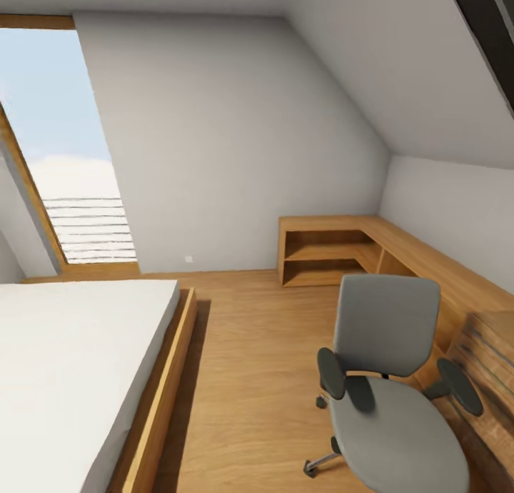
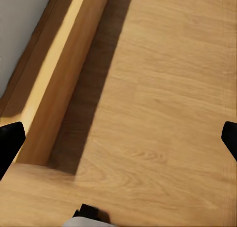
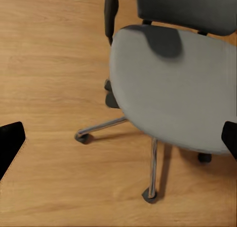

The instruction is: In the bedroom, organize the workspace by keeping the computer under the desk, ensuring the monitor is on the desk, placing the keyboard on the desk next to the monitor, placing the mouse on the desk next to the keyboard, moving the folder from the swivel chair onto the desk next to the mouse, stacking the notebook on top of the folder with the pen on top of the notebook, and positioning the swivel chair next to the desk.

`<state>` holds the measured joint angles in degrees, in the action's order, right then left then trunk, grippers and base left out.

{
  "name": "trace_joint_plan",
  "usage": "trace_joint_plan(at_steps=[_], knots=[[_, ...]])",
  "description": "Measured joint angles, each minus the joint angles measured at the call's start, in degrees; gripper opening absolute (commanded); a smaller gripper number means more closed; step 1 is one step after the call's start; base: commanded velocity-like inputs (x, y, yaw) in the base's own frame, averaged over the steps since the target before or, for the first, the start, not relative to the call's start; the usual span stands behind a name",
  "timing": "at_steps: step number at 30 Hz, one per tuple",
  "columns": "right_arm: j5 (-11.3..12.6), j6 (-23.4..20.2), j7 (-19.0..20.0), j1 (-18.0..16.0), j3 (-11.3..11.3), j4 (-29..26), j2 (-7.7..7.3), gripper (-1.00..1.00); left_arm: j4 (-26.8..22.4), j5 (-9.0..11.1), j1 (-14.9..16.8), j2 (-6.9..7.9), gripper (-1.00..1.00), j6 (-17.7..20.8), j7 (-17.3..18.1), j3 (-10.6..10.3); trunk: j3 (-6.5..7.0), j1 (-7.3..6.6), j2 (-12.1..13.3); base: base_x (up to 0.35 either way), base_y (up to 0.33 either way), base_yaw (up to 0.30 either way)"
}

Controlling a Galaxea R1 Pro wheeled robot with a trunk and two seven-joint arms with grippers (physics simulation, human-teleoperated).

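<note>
Swivel chair stands on the wooden floor at the lower right of my head view, its grey backrest toward the far wall and its seat toward me, with a black armrest on each side. The seat is bare grey upholstery. Just beside the chair on its right is a light wooden drawer unit, and behind that a low wooden shelf unit runs along the wall and around the corner under the sloped ceiling. On my left is a bed with a white mattress in a low wooden frame, and beyond it a tall window showing sky. My right wrist camera looks down onto the chair's seat, one armrest, and the chrome legs with their casters on the floor; my right gripper is spread wide, its dark fingertips at the two edges of that picture with nothing between them. My left wrist camera looks down at the floor beside the bed's wooden frame; my left gripper is likewise spread wide and holds nothing.
</note>
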<state>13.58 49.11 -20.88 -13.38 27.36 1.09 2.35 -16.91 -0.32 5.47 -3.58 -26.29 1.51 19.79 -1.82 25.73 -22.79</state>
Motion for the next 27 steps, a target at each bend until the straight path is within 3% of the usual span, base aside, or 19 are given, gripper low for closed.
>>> trace_joint_plan(at_steps=[19, 27], knots=[[0.0, 0.0, 0.0, 0.0, -0.1, 0.0, -0.06, 1.0, 0.0, 0.1, 0.0, -0.08, 1.0, 0.0, 0.0, -0.6, -0.45, 0.02, 0.0, 0.023, -0.007, 0.273], [-0.2, 0.0, 0.1, 0.0, 0.1, 0.0, -0.15, 1.0, 0.0, 0.1, 0.0, -0.1, 1.0, 0.0, 0.0, -0.6, -0.56, 0.01, 0.0, 0.017, 0.03, 0.099]])
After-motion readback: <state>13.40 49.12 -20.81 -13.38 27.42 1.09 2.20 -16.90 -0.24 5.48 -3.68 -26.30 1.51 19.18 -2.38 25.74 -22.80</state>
